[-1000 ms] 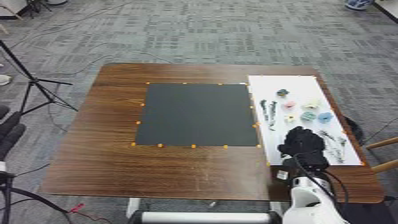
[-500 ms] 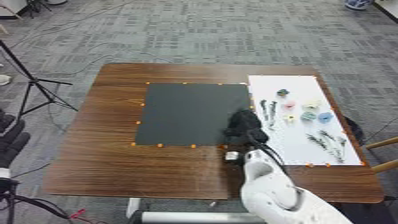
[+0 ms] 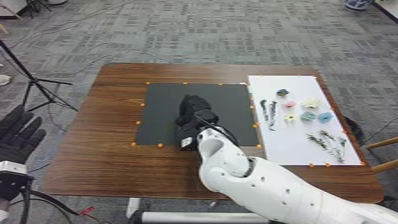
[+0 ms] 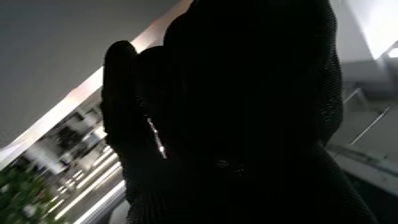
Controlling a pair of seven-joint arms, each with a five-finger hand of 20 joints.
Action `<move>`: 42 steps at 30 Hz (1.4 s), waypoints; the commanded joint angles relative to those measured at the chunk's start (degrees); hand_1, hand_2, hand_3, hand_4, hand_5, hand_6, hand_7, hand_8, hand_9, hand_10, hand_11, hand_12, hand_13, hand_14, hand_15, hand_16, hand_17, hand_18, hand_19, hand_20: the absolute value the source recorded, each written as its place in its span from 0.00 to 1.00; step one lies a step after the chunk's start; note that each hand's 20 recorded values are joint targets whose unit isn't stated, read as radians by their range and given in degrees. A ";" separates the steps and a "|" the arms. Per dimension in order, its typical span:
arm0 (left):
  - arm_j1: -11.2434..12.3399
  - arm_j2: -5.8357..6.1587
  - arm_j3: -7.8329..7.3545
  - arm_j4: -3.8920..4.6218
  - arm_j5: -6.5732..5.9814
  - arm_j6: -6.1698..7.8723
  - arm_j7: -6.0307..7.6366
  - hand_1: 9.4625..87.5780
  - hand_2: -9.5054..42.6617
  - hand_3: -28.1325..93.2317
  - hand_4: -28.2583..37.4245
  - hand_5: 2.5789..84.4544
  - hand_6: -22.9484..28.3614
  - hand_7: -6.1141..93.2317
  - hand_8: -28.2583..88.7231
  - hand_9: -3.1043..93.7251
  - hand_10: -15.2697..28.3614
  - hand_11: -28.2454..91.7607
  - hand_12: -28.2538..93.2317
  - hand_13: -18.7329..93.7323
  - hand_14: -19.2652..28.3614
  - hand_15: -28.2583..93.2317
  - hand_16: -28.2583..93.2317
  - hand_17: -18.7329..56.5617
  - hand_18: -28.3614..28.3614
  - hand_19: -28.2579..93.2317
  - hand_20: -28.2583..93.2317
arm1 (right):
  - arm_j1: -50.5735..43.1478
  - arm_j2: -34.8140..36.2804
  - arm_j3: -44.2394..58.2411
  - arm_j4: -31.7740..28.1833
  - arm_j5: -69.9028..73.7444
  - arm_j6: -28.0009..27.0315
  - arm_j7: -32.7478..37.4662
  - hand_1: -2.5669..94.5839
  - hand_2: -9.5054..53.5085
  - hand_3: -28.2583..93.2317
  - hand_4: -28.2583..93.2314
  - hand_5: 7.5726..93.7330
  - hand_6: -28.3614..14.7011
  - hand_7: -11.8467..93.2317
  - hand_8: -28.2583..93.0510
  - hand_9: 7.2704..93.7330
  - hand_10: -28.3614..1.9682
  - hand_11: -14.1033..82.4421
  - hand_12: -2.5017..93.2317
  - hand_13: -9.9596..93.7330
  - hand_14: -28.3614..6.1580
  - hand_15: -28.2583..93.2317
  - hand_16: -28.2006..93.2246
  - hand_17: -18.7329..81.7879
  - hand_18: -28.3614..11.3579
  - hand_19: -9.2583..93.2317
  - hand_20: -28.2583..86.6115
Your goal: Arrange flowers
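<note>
My right hand (image 3: 195, 112) is over the dark board (image 3: 160, 105); what it may hold is hidden. Its black glove (image 4: 240, 125) looms dark in the right wrist view. My left hand (image 3: 18, 135) stays off the table at the left, its fingers straight. On the white sheet (image 3: 275, 147) lie a dark teal flower (image 3: 282, 92), a pink flower (image 3: 289, 105), a cream flower (image 3: 311, 104), a yellow flower (image 3: 290, 119), a blue-green flower (image 3: 308, 116) and a blue flower (image 3: 325, 117). Dark stems (image 3: 273, 114) lie left of them, leafy sprigs (image 3: 320, 142) nearer the front.
The brown table (image 3: 107, 165) carries small orange markers around the board and sheet. A black tripod (image 3: 34, 80) stands beyond the table's left side, and part of a wooden chair (image 3: 385, 142) is at the right.
My right hand has swung left from the sprigs on the white sheet, across the sheet's edge, to the dark board. My left hand has lowered a little and turned, its fingers spread about as before.
</note>
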 commanded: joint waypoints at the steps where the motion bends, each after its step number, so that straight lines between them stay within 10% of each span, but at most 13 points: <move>1: -0.96 1.09 0.90 0.52 0.33 -0.07 -0.30 0.21 0.38 0.82 0.00 0.45 0.57 0.14 0.18 0.36 0.61 0.32 0.34 0.36 0.65 0.36 0.24 0.23 0.67 0.32 0.33 | 6.78 -4.62 -6.09 2.40 -0.82 -0.65 3.65 0.96 0.00 0.00 0.67 0.86 0.65 0.45 0.41 0.84 0.52 0.47 0.60 0.69 0.34 0.78 0.59 0.50 0.03 0.83 0.48; 28: -5.30 3.91 4.76 1.77 0.53 -1.04 0.09 0.21 0.38 0.82 0.00 0.45 0.57 0.15 0.18 0.37 0.61 0.33 0.35 0.36 0.64 0.37 0.24 0.23 0.67 0.32 0.33 | 8.27 -11.01 -11.10 10.94 -1.77 -5.39 9.75 0.97 0.00 0.00 0.65 0.85 0.64 0.47 0.40 0.82 0.54 0.52 0.61 0.68 0.32 0.80 0.59 0.50 0.02 0.85 0.48; 42: -4.95 3.41 3.67 1.81 0.83 -1.56 -0.75 0.21 0.38 0.82 0.00 0.45 0.58 0.15 0.18 0.37 0.61 0.33 0.35 0.36 0.65 0.37 0.24 0.23 0.67 0.33 0.33 | 6.31 -10.06 -10.00 10.25 -2.12 -6.99 9.86 0.93 0.00 0.00 0.60 0.81 0.63 0.48 0.36 0.80 0.50 0.54 0.60 0.67 0.29 0.83 0.53 0.48 0.03 0.84 0.47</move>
